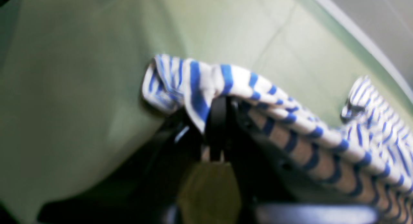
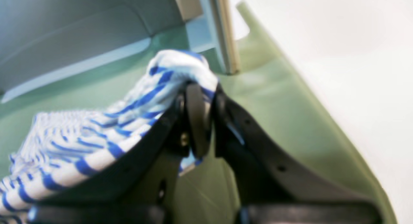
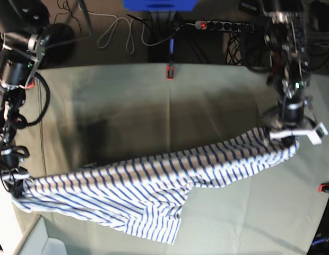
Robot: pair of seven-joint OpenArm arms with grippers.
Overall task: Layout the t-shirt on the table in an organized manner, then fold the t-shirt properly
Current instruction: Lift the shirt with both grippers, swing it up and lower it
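- I've got the shirt (image 3: 154,186) strung out across the lower half of the base frame, over the table (image 3: 127,106)
- left gripper (image 1: 219,111) is clamped on a bunched bit of it, right side of base view
- right gripper (image 2: 196,101) is pinching the other end, down at the lower left
- loose fold sags at bottom centre

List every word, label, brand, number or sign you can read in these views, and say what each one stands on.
None can be read.
The t-shirt shows only blue stripes: no print or legible tag.
The table cover is plain.
The power strip at the far edge is too small to read.
Both wrist views are blurred; the left end effector and right end effector show no markings.
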